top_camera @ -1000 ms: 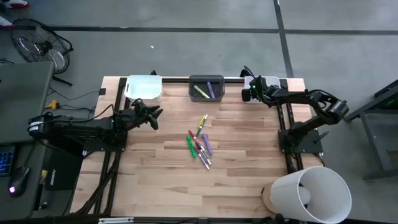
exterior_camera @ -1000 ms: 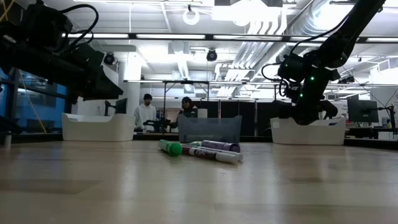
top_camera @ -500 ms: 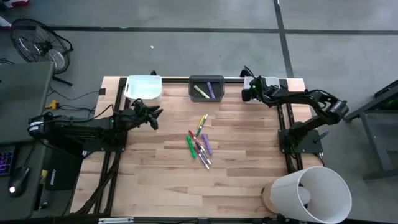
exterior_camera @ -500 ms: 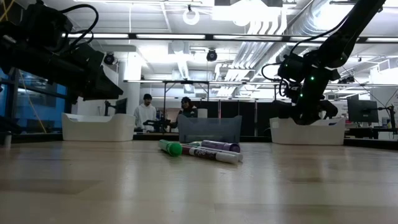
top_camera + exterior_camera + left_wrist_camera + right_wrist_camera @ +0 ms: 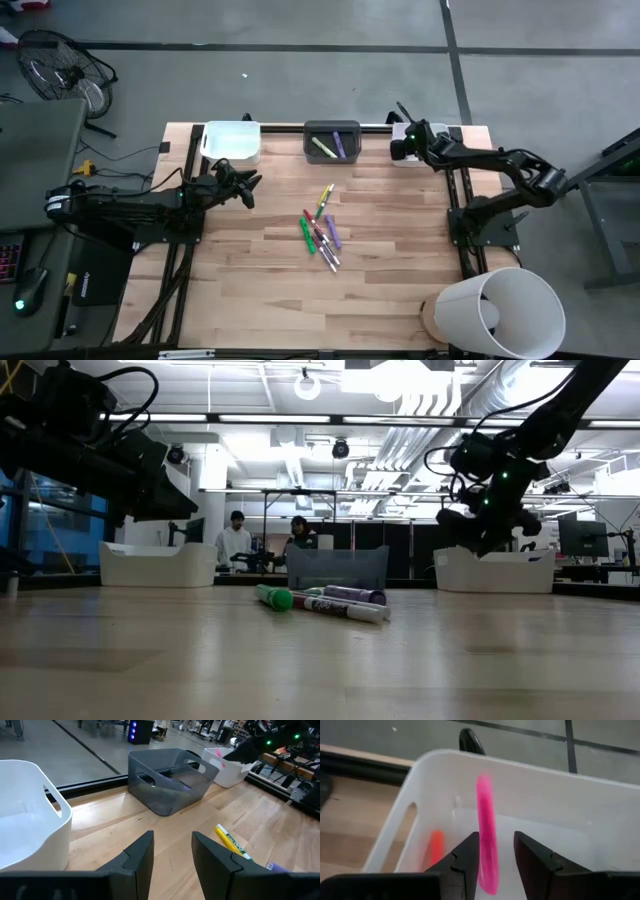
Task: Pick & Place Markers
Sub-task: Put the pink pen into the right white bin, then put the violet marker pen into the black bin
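Note:
Several markers (image 5: 322,230) in green, purple, red and yellow lie loose on the middle of the wooden table, and show low in the low view as markers (image 5: 325,601). The grey bin (image 5: 332,142) holds a yellow-green and a purple marker. My right gripper (image 5: 410,138) hangs open over the right white bin (image 5: 432,133). In its wrist view a blurred pink marker (image 5: 486,827) stands upright between the fingers of my right gripper (image 5: 496,837), and an orange marker (image 5: 436,847) lies in the bin. My left gripper (image 5: 248,187) waits open near the left white bin (image 5: 232,142). My right gripper has the pink marker's lower end (image 5: 489,879) between its parted fingers, close to one finger (image 5: 467,855). The marker stands upright inside the white bin and looks blurred. Whether a finger touches it, I cannot tell.
Three bins stand in a row along the table's far edge. A yellow marker (image 5: 229,840) lies ahead of my left gripper (image 5: 172,837). A white cylinder (image 5: 495,310) sits at the table's near right corner. Bare wood lies left and right of the marker pile. People stand far behind the table.
My right gripper has moved a little toward the table's far edge and risen slightly above the right white bin. The loose markers and my left arm have stayed where they were.

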